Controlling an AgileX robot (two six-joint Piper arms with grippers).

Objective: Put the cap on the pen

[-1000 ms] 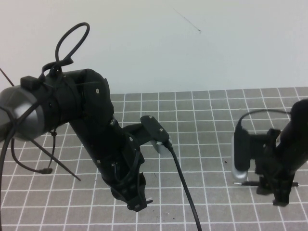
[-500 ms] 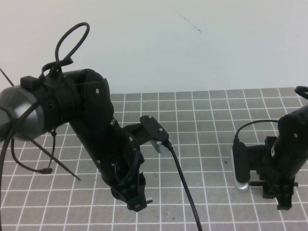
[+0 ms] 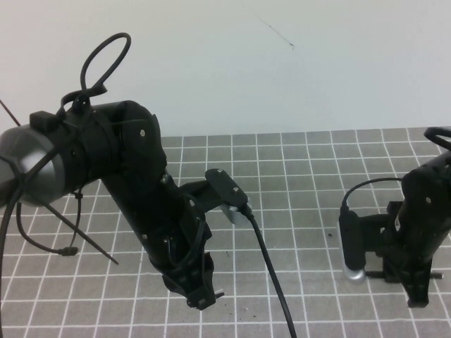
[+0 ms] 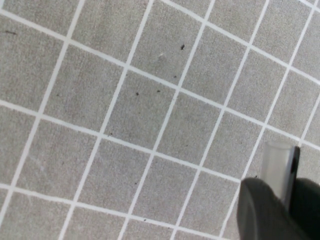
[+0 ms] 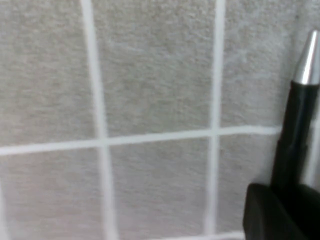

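In the left wrist view my left gripper (image 4: 283,196) is shut on the pen cap (image 4: 278,164), a short pale tube with a dark clip along one side. In the high view this gripper (image 3: 203,298) hangs low over the grid mat at the front left of centre, and one small end of the cap (image 3: 220,294) sticks out. My right gripper (image 3: 416,294) is low at the front right, shut on the thin black pen (image 3: 375,274), which lies roughly level. In the right wrist view the pen (image 5: 294,125) shows its silver tip (image 5: 308,60) just above the mat. The two grippers are far apart.
The grey grid mat (image 3: 303,211) covers the table, with a white wall behind it. A black cable (image 3: 271,282) trails from the left wrist toward the front edge. Thin black rods and a cable loop (image 3: 67,232) lie at the far left.
My right arm has sunk lower and shifted slightly right with the pen in its grip. My left arm has not moved.
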